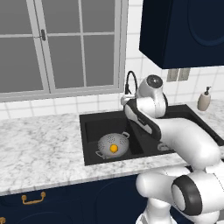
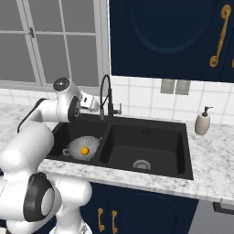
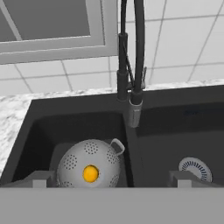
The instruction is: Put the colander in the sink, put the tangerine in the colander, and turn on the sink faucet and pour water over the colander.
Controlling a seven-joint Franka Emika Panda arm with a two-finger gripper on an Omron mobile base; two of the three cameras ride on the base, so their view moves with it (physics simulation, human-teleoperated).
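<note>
1. From where I'm sitting, the arm (image 1: pixel 183 140) comes up off the base and bends forward at the elbow.
2. The wrist is raised and angled downward.
3. The gripper (image 3: pixel 109 177) has its jaws spread wide, nothing between them.
4. Both finger tips (image 3: pixel 39 178) poke up at the bottom of the hand view, well apart.
</note>
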